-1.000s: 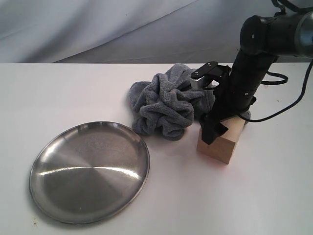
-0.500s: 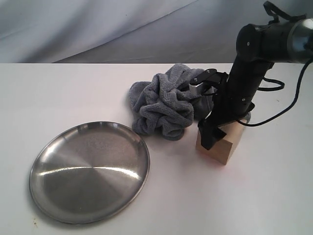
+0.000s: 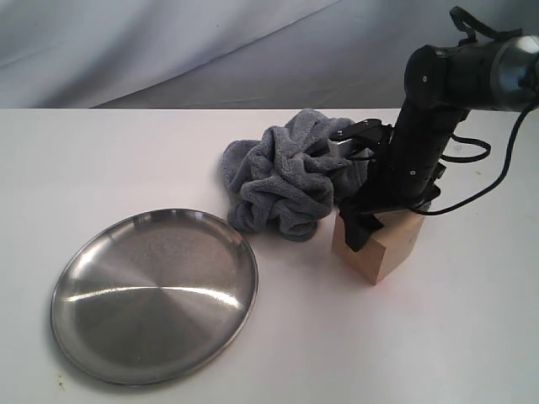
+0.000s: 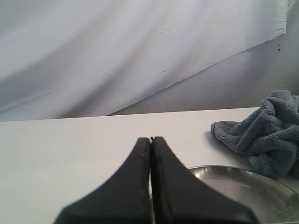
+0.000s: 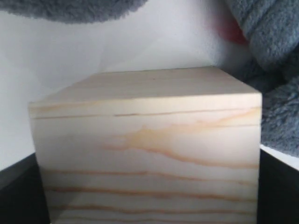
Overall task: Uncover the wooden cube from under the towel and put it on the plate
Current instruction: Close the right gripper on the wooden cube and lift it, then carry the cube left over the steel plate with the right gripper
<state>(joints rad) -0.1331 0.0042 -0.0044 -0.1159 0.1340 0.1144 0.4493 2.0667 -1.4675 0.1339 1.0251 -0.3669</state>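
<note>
Silver plate (image 3: 152, 296) lies apart from wooden cube (image 3: 389, 247) in right claw (image 3: 369, 227).

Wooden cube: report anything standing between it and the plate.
Nothing visible does. Bare table lies between the wooden cube and the plate; the towel sits just off that line, beside the cube.

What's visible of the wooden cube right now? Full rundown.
The wooden cube is pale unfinished wood with tan grain lines, sharp edges, fully uncovered. In the exterior view it is right of the plate, beside the bunched towel. The right gripper straddles it, fingers on opposite faces. It rests on the table.
</note>
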